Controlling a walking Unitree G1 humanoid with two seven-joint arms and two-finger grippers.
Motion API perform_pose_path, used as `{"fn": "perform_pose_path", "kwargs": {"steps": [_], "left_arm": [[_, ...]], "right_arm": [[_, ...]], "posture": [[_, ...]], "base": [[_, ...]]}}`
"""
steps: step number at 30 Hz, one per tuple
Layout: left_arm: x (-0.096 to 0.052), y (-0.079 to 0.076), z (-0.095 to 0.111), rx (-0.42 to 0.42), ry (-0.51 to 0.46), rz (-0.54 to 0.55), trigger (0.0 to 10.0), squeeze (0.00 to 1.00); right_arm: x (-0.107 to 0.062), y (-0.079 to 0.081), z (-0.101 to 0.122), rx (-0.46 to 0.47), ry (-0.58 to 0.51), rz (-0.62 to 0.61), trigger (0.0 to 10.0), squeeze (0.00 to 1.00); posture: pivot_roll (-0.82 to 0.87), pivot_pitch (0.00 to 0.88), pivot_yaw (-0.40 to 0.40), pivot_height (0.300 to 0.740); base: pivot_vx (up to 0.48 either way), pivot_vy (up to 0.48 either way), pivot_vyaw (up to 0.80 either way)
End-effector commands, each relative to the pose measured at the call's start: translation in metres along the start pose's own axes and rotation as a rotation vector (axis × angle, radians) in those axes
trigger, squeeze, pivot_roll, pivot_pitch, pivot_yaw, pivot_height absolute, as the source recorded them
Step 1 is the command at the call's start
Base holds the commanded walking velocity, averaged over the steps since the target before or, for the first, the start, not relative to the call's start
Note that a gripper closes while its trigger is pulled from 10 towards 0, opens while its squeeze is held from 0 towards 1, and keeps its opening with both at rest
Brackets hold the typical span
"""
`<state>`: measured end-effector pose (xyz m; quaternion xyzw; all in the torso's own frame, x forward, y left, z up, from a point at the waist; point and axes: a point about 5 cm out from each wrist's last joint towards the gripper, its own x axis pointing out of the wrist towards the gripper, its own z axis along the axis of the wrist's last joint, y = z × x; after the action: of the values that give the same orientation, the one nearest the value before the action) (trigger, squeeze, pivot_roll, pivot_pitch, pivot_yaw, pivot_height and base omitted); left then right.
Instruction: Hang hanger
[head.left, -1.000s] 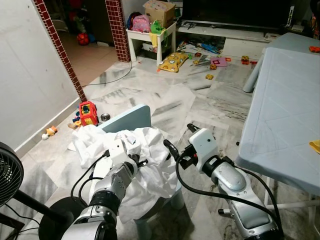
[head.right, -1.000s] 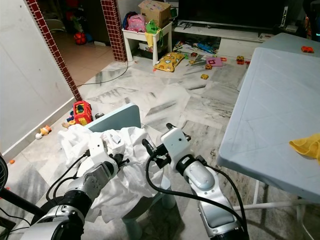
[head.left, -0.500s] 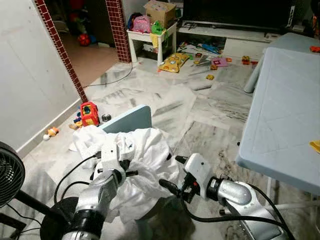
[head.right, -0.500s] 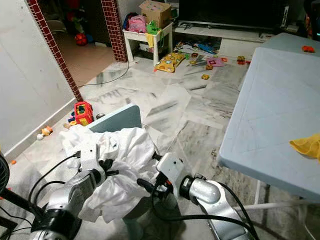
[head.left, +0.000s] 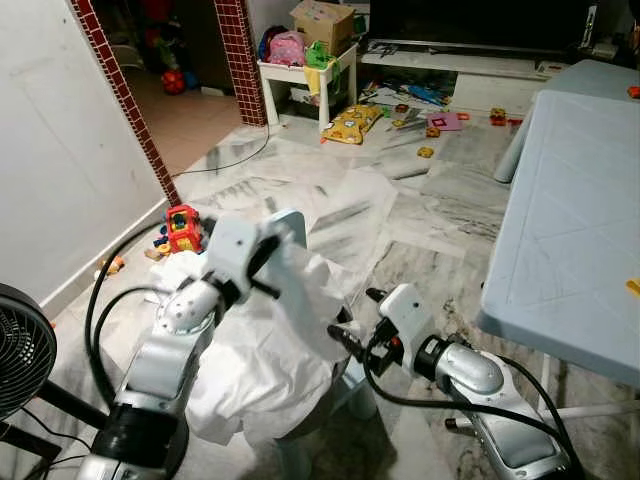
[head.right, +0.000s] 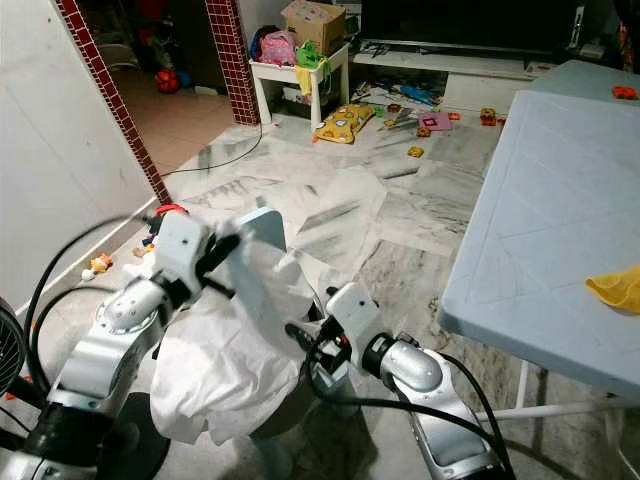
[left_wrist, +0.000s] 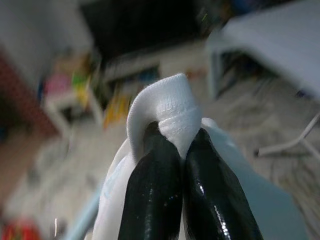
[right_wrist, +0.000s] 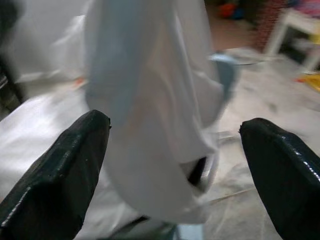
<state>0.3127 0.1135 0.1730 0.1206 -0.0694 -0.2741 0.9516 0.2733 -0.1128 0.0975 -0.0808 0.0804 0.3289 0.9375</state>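
Observation:
A white garment (head.left: 265, 355) hangs in folds over a small light blue chair (head.left: 291, 224). My left gripper (head.left: 268, 250) is raised above the chair seat and shut on a hemmed fold of the garment (left_wrist: 165, 107), holding it up. My right gripper (head.left: 358, 320) stands open low beside the hanging cloth, at the chair's right side. In the right wrist view its black fingers (right_wrist: 55, 170) are spread wide, with the garment (right_wrist: 150, 130) hanging before them. I can make out no hanger.
A pale blue table (head.left: 570, 230) runs along the right, with a yellow cloth (head.right: 615, 287) at its near edge. A black fan (head.left: 20, 350) stands at the near left. A red toy (head.left: 180, 225) and scattered toys lie on the marble floor (head.left: 420, 210).
My left gripper has risen, lifting a fold of the white garment above the chair. My right gripper has stayed low beside the cloth, shifting slightly.

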Motion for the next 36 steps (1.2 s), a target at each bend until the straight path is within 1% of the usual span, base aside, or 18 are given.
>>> {"fn": "perform_pose_path", "kwargs": {"steps": [1, 2, 5, 7, 10, 11, 13, 14, 15, 16, 17, 18, 20, 21, 22, 23, 24, 36], "left_arm": [[0.005, -0.008, 0.032, 0.087, -0.145, -0.071, 0.0, 0.00], [0.007, -0.014, 0.044, 0.113, -0.192, -0.105, 0.0, 0.00], [0.009, -0.019, 0.053, 0.115, -0.225, -0.139, 0.0, 0.00], [0.009, -0.022, 0.050, 0.083, -0.216, -0.150, 0.0, 0.00], [0.006, -0.024, 0.026, -0.033, -0.132, -0.121, 0.0, 0.00], [0.000, -0.025, 0.012, -0.088, -0.092, -0.088, 0.0, 0.00], [-0.002, -0.025, 0.006, -0.106, -0.072, -0.070, 0.0, 0.00], [-0.008, -0.028, -0.008, -0.172, -0.016, -0.032, 0.0, 0.00], [-0.014, -0.031, -0.020, -0.217, 0.034, -0.003, 0.0, 0.00], [-0.014, -0.031, -0.020, -0.217, 0.034, -0.003, 0.0, 0.00], [-0.020, -0.034, -0.028, -0.257, 0.055, 0.021, 0.0, 0.00], [-0.025, -0.036, -0.036, -0.282, 0.084, 0.057, 0.0, 0.00], [-0.029, -0.037, -0.041, -0.300, 0.106, 0.084, 0.0, 0.00], [-0.032, -0.038, -0.046, -0.318, 0.123, 0.101, 4.0, 0.00], [-0.033, -0.039, -0.048, -0.324, 0.132, 0.109, 4.0, 0.00], [-0.035, -0.039, -0.050, -0.327, 0.138, 0.117, 5.1, 0.00], [-0.036, -0.039, -0.051, -0.326, 0.141, 0.126, 7.0, 0.00], [-0.036, -0.039, -0.051, -0.326, 0.141, 0.126, 7.0, 0.00]], "right_arm": [[0.001, -0.017, 0.007, 0.079, -0.053, -0.137, 10.0, 0.00], [0.001, -0.024, 0.010, 0.116, -0.084, -0.216, 10.0, 0.00], [0.001, -0.031, 0.011, 0.163, -0.119, -0.279, 10.0, 0.00], [0.002, -0.032, 0.012, 0.201, -0.136, -0.290, 10.0, 0.00], [0.002, -0.033, 0.012, 0.165, -0.131, -0.330, 10.0, 0.00], [0.001, -0.034, 0.013, 0.134, -0.138, -0.357, 10.0, 0.00], [0.000, -0.034, 0.012, 0.136, -0.119, -0.374, 10.0, 0.00], [-0.003, -0.037, 0.010, 0.119, -0.096, -0.403, 10.0, 0.00], [-0.007, -0.042, 0.011, 0.141, -0.111, -0.429, 10.0, 0.00], [-0.007, -0.042, 0.011, 0.141, -0.111, -0.429, 10.0, 0.00], [-0.011, -0.047, 0.011, 0.177, -0.127, -0.467, 10.0, 0.00], [-0.014, -0.050, 0.011, 0.174, -0.136, -0.488, 10.0, 0.00], [-0.015, -0.051, 0.012, 0.168, -0.142, -0.498, 10.0, 0.00], [-0.016, -0.052, 0.012, 0.181, -0.148, -0.508, 10.0, 0.00], [-0.017, -0.052, 0.012, 0.190, -0.151, -0.513, 10.0, 0.00], [-0.017, -0.052, 0.012, 0.203, -0.155, -0.518, 10.0, 0.00], [-0.017, -0.052, 0.012, 0.209, -0.156, -0.519, 10.0, 0.00], [-0.017, -0.052, 0.012, 0.209, -0.156, -0.519, 10.0, 0.00]], "posture": [[-0.24, 0.000, 0.125, 0.740], [-0.24, 0.000, 0.127, 0.740], [-0.24, 0.000, 0.134, 0.740], [-0.24, 0.000, 0.139, 0.740], [-0.25, 0.000, 0.141, 0.740], [-0.25, 0.000, 0.140, 0.740], [-0.25, 0.000, 0.136, 0.740], [-0.26, 0.000, 0.130, 0.740], [-0.26, 0.000, 0.123, 0.740], [-0.26, 0.000, 0.123, 0.740], [-0.26, 0.000, 0.121, 0.740], [-0.25, 0.000, 0.115, 0.740], [-0.25, 0.000, 0.112, 0.740], [-0.25, 0.000, 0.109, 0.740], [-0.25, 0.000, 0.108, 0.740], [-0.25, 0.000, 0.108, 0.740], [-0.25, 0.000, 0.107, 0.740], [-0.25, 0.000, 0.107, 0.740]], "base": [[0.000, 0.000, 0.00], [0.000, 0.000, 0.00], [0.000, 0.000, 0.00], [0.000, 0.000, 0.00], [0.000, 0.000, 0.00], [0.000, 0.000, 0.00], [0.000, 0.000, 0.00], [0.000, 0.000, 0.00], [0.000, 0.000, 0.00], [0.000, 0.000, 0.00], [0.000, 0.000, 0.00], [0.000, 0.000, 0.00], [0.000, 0.000, 0.00], [0.000, 0.000, 0.00], [0.000, 0.000, 0.00], [0.000, 0.000, 0.00], [0.000, 0.000, 0.00], [0.000, 0.000, 0.00]]}}
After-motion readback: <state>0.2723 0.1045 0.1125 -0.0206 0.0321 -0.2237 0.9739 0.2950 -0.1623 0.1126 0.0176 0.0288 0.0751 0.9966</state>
